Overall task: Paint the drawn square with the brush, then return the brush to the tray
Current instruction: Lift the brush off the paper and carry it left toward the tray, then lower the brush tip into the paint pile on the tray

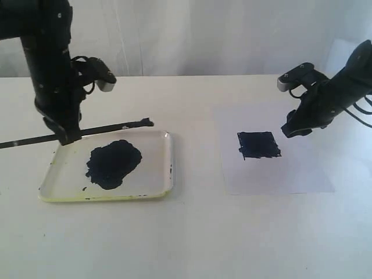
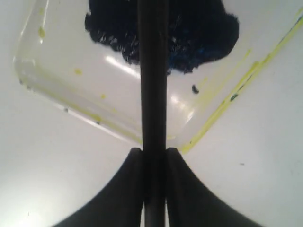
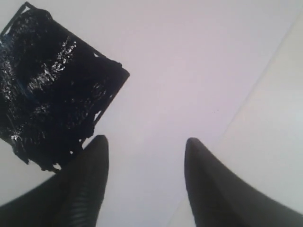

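So, quick rundown from where I'm standing:

- The left gripper (image 1: 68, 136) is clamped tight on the brush (image 1: 110, 127). In the left wrist view both fingers (image 2: 182, 189) press right against the black stick (image 2: 153, 71), no gap showing.
- The brush lies roughly level, crossing the far left corner of the tray (image 1: 156, 174). Its clotted tip sits by the tray's far rim, and the handle end pokes out left, off the tray. I can't tell if the stick actually touches the rim.
- The tray is on the left side of the white table (image 1: 192, 238), with a big blue-black paint blob (image 1: 113, 164) in the middle and a few small dark specks along its edge.
- From the wrist camera the stick cuts straight across the blob (image 2: 199, 33) and hides its middle.
- The drawn square (image 1: 258, 145) is over on the right, on the paper sheet (image 1: 285, 177), well apart from the tray. It's filled in solid dark with ragged edges, and close up there are wet shiny streaks and tiny white gaps (image 3: 52, 90).
- The right gripper (image 1: 296, 131) hangs just beside the square, over the sheet (image 3: 189, 71), fingers spread apart (image 3: 144, 142) with nothing between them.
- Nothing lies between tray and paper, just bare tabletop, with a white backdrop (image 1: 203, 35) behind it.
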